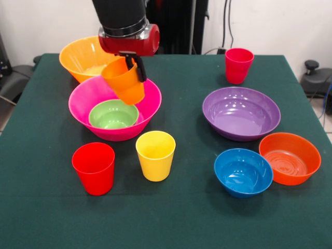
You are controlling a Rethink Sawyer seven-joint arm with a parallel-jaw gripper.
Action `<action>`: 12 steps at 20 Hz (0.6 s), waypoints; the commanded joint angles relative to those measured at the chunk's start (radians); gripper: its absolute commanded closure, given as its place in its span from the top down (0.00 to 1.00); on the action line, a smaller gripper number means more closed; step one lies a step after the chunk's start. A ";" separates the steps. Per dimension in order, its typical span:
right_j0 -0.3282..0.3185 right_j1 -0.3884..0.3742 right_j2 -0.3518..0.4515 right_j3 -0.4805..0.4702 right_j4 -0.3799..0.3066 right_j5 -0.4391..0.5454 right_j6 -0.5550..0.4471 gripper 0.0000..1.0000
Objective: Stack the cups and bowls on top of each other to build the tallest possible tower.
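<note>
Orange plastic marks the held item: an orange cup (124, 81), tilted with its mouth up and toward the arm, is clamped at its rim by the hand (134, 66), whose dark fingers (140, 70) are closed on the cup's wall, one of them visible down the outside. Directly beneath the hand sits the big hot-pink bowl (115, 109), and the small ribbed green bowl (113, 114) is nested inside it; the orange cup hangs above the pink bowl's interior, clear of the green bowl. Behind the hand and to the picture's left, the big orange-yellow bowl (85, 58) stands just beside the pink bowl's far rim. Nearer the camera than the hand, the yellow cup (155, 155) and the red cup (94, 168) stand upright on the green bench (171, 218), side by side but apart. Well off to the picture's right of the hand, the crimson-pink cup (238, 65) stands upright near the far edge. Nearer the camera on that side lies the wide purple bowl (241, 112). In front of the purple bowl, the medium blue bowl (243, 172) and the medium orange bowl (289, 158) sit close together, rims almost touching.
</note>
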 commanded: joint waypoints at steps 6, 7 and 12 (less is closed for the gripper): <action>-0.041 0.102 0.081 -0.088 -0.106 0.075 -0.237 0.00; -0.043 0.106 0.082 -0.089 -0.110 0.073 -0.237 0.00; -0.067 0.142 0.082 -0.104 -0.141 0.072 -0.242 0.00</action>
